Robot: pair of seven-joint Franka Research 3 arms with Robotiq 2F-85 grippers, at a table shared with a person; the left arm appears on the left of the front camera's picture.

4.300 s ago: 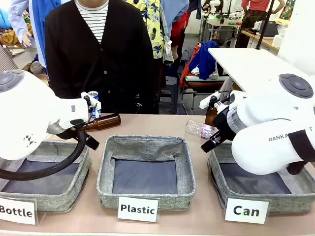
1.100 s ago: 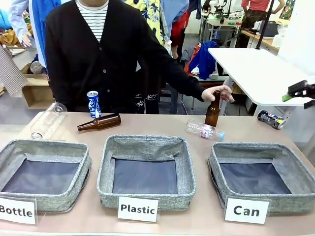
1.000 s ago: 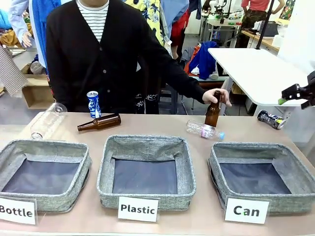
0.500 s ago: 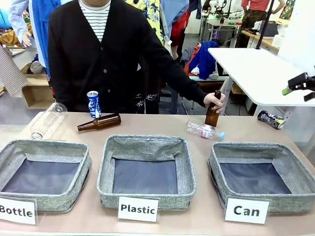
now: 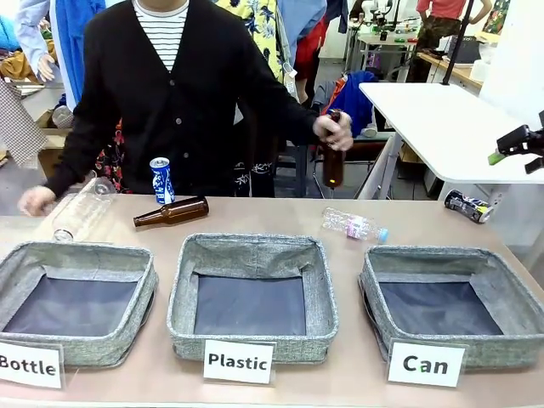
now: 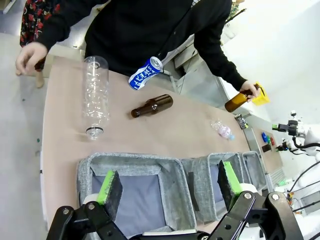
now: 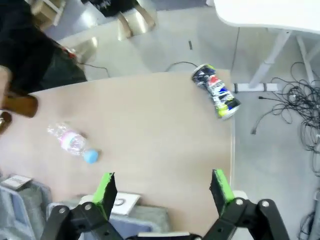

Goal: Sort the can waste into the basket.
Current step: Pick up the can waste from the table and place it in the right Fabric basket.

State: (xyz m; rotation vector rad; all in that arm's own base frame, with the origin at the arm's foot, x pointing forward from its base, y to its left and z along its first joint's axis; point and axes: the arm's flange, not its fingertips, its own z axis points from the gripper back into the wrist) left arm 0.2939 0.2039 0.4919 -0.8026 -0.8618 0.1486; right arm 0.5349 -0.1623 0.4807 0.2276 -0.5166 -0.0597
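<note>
Nothing sorted yet: slim blue-and-white metal can (image 5: 161, 179) and crushed silvery-dark printed can (image 5: 468, 206) sit on the table (image 5: 255, 218), grey woven-fabric "Can" basket (image 5: 442, 256) empty, left gripper (image 6: 170, 184) and right gripper (image 7: 163, 187) spread wide, holding nothing.

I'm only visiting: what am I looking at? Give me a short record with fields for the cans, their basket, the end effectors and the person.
Blue-and-white can: upright, far side of the table, left of middle
Crushed can: on its side, far right corner
Can basket: near right, no can in it
Left end effector: open, holding nothing, above the left end
Right end effector: open, holding nothing, above the right end
Person: one hand holds a brown bottle off the table; other hand beside a clear bottle
</note>
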